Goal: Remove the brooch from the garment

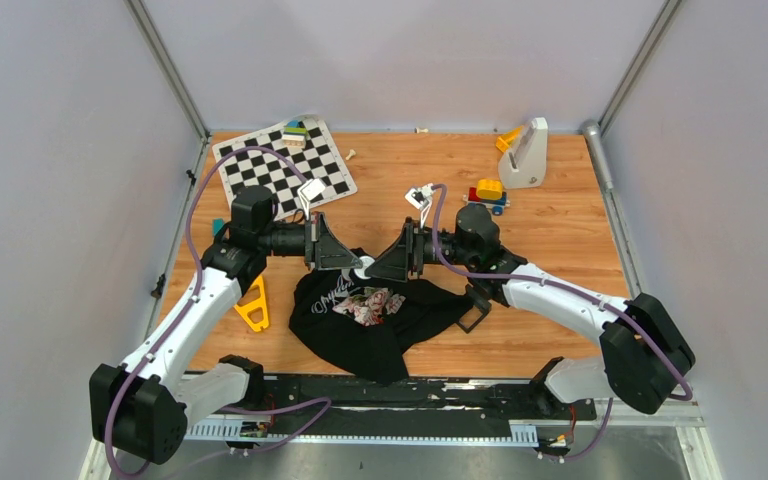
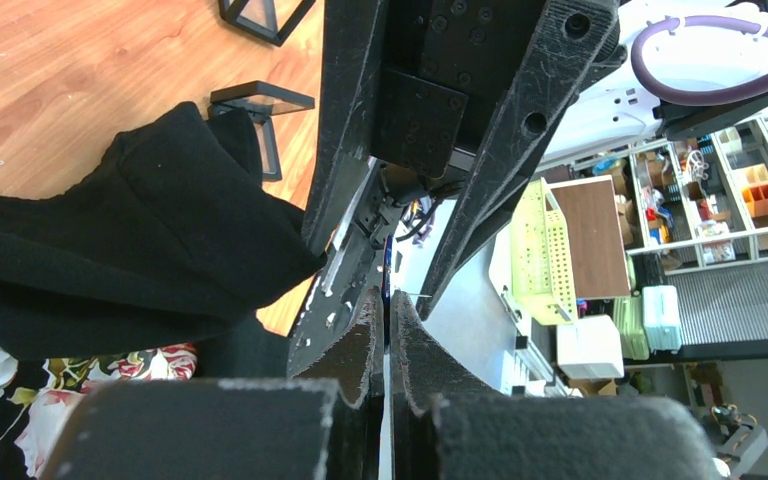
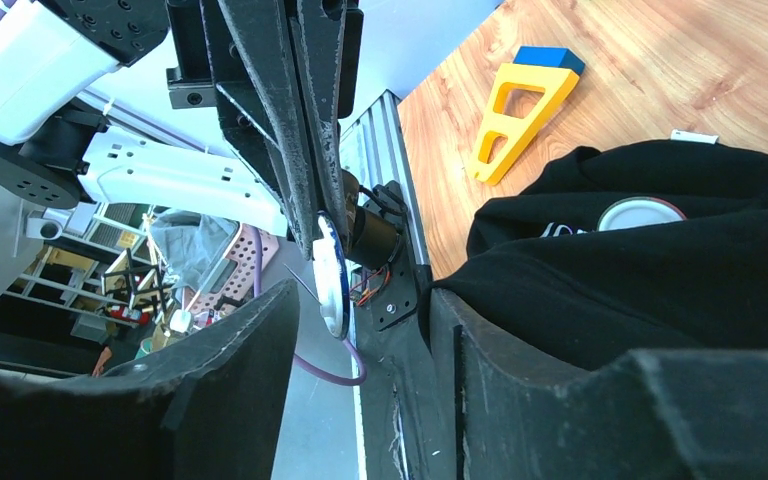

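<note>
The brooch (image 3: 332, 275), a thin round disc with a blue rim and a bare pin sticking out, hangs edge-on in the air. My left gripper (image 1: 358, 262) is shut on it, and in the left wrist view only a blue sliver of the brooch (image 2: 388, 288) shows between the pressed fingers (image 2: 360, 340). My right gripper (image 3: 360, 295) faces it tip to tip and stands open, one finger on each side of the disc without touching it. The garment, a black shirt (image 1: 380, 325) with a floral print, lies crumpled below both grippers. A white round badge (image 3: 640, 212) with a red rim sits on the shirt.
A yellow triangular piece (image 1: 254, 305) lies left of the shirt. A black square frame (image 1: 475, 308) is at the shirt's right edge. At the back are a checkerboard (image 1: 282, 165), a toy car (image 1: 487, 193) and a white stand (image 1: 525, 155).
</note>
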`<state>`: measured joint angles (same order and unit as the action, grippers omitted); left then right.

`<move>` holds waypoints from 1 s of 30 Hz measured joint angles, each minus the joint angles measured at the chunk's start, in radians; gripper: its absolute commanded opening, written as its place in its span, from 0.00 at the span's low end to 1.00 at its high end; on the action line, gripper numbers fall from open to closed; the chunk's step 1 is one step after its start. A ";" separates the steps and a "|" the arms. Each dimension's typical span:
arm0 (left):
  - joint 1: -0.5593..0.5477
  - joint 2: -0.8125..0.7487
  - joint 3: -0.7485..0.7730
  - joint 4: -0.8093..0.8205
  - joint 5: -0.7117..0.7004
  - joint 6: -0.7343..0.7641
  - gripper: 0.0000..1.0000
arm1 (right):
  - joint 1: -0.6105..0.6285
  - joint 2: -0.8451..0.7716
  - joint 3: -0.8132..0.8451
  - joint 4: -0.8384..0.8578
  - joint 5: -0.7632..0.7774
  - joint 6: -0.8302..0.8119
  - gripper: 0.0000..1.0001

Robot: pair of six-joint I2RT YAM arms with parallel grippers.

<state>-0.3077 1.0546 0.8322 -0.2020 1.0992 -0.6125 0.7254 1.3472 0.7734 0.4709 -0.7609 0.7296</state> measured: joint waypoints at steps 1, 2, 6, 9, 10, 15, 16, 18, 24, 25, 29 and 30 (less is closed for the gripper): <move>0.000 0.000 0.000 0.002 0.000 0.000 0.00 | 0.000 0.000 0.000 -0.001 0.000 -0.001 0.47; 0.000 0.000 0.000 0.003 0.000 0.000 0.00 | 0.000 0.000 0.000 -0.002 0.000 -0.002 0.44; 0.000 0.000 0.000 0.005 0.000 0.000 0.00 | 0.000 0.000 0.003 -0.006 0.002 -0.002 0.42; 0.001 0.000 0.000 0.005 0.000 0.000 0.00 | 0.001 0.001 0.010 -0.008 0.010 -0.001 0.40; 0.001 -0.001 0.000 0.005 0.000 0.000 0.00 | 0.001 0.001 0.010 -0.008 0.012 -0.001 0.39; 0.001 -0.004 -0.002 0.006 -0.002 0.000 0.00 | 0.002 0.008 0.014 -0.008 0.018 0.006 0.36; 0.002 -0.004 -0.003 0.006 -0.003 0.000 0.00 | 0.002 0.010 0.015 -0.009 0.019 0.008 0.35; 0.002 -0.004 -0.005 0.006 -0.005 0.000 0.00 | 0.003 0.011 0.017 -0.010 0.021 0.013 0.34; 0.003 -0.006 -0.008 0.010 -0.011 0.001 0.00 | 0.006 0.012 0.018 -0.010 0.043 0.032 0.27; 0.003 -0.006 -0.010 0.012 -0.014 0.001 0.00 | 0.006 0.012 0.018 -0.010 0.048 0.036 0.27; 0.005 -0.008 -0.016 0.022 -0.027 -0.002 0.00 | 0.007 0.018 0.019 -0.010 0.063 0.050 0.24; 0.005 -0.009 -0.016 0.022 -0.029 -0.002 0.00 | 0.007 0.021 0.019 -0.010 0.065 0.053 0.24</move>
<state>-0.3027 1.0458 0.8158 -0.1799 1.0702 -0.6147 0.7326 1.3682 0.7921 0.4614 -0.6960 0.7830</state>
